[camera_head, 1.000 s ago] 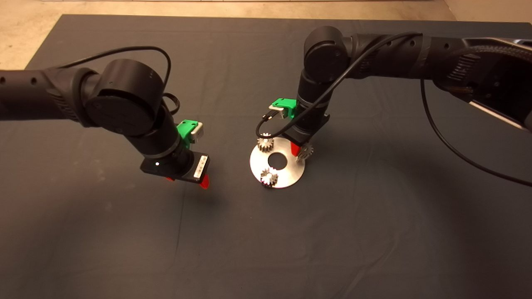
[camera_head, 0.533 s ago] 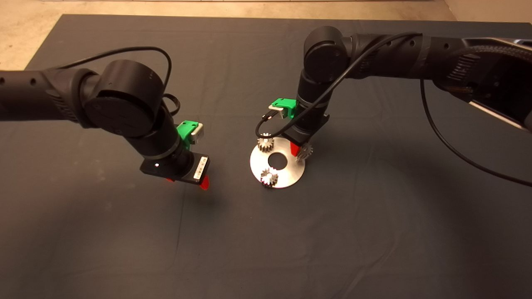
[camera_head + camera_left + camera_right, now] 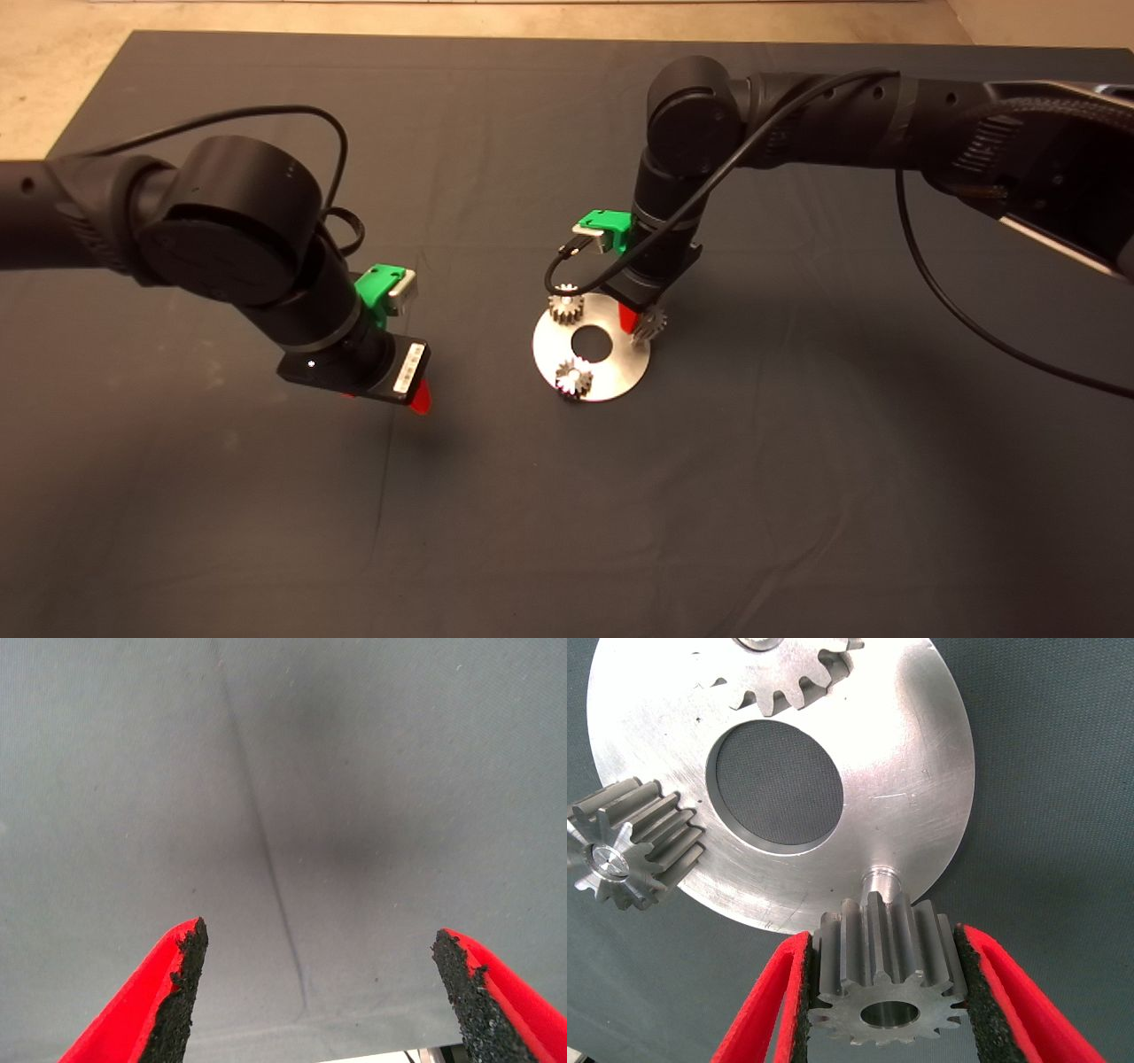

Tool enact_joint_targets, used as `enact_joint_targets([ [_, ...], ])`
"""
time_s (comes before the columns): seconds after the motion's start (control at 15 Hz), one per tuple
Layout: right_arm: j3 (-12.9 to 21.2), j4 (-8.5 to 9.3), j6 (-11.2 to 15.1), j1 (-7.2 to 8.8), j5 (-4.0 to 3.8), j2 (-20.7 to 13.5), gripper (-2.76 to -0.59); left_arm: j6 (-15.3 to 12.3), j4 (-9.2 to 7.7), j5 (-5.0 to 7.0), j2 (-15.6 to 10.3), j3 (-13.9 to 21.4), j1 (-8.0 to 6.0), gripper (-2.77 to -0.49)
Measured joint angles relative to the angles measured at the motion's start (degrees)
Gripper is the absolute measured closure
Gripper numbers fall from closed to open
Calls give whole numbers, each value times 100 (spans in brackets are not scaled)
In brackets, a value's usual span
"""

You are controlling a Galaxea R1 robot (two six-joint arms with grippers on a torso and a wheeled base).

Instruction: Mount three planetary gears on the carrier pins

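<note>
Above dark mat [image 3: 797,461]: third gear [image 3: 888,979], bore tilted off pin [image 3: 879,878].

Dark mat [image 3: 567,532] — beige floor [image 3: 53,71] beyond

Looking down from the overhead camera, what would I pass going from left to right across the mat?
Left pincer hanging over bare mat → shiny disc with two gears seated on it, one at the far side, one at the near side → right pincer, shut on the third gear at the disc's right edge.
</note>
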Motion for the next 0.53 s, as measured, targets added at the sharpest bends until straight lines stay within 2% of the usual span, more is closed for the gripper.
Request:
enact_joint_targets([
  [0.33,0,-27,0,-77,0,10,-102,-9,0,2,-59,99,0,-178],
  [0.53,0,-68,0,-75,-2,11,-101,-11,0,5,-180,237,0,-178],
])
